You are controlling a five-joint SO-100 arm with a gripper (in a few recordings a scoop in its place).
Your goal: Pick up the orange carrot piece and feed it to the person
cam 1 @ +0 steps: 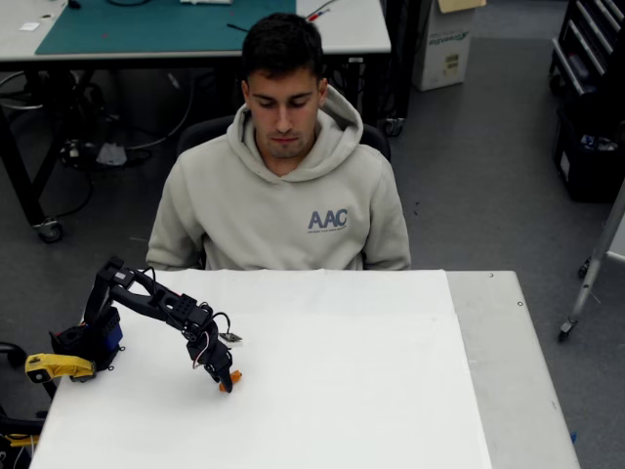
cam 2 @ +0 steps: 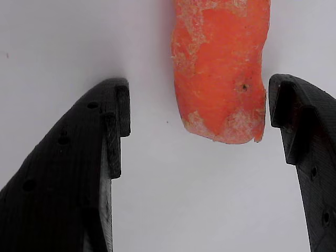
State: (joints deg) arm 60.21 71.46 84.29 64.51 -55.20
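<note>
The black two-finger tool (cam 2: 199, 126) is standing spread around the short orange carrot piece (cam 2: 220, 73), lying on the white bench (cam 1: 342, 371). It looks light, stiff, slightly slippery; pinching its middle seems safest.

Rough carrot piece (cam 2: 220, 73); matt pincer (cam 2: 199, 126)

A white table (cam 1: 371, 391) is carrying the orange carrot piece (cam 1: 234, 376) lying left of its centre in the overhead view, away from the arm's base (cam 1: 83, 352).
</note>
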